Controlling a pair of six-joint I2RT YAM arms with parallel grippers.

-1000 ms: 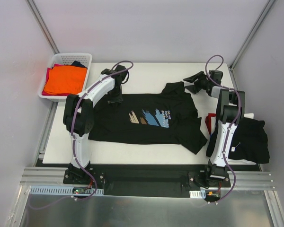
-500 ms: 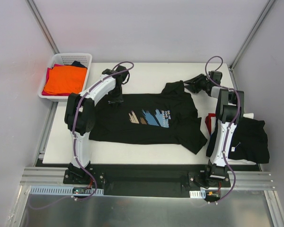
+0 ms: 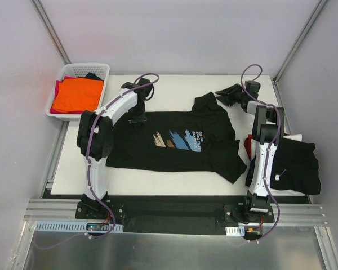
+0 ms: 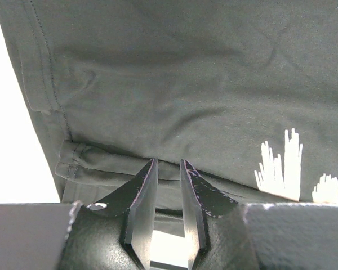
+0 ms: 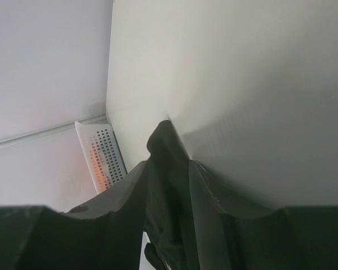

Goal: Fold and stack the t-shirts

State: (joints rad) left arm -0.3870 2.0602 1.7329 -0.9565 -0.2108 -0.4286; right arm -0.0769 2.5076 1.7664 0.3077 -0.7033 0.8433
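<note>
A black t-shirt with a blue, tan and brown print lies spread flat on the white table. My left gripper is above its far left edge. In the left wrist view its jaws stand narrowly apart above the folded hem. My right gripper is at the far right sleeve. In the right wrist view it is shut on a bunch of black cloth, held just above the table.
A white lattice basket at the far left holds an orange shirt over red and navy ones. It also shows in the right wrist view. Dark folded shirts with a red edge lie at the right table edge.
My right gripper has moved a little left and farther away, drawing the shirt's far right sleeve up with it. The left arm has not moved.
</note>
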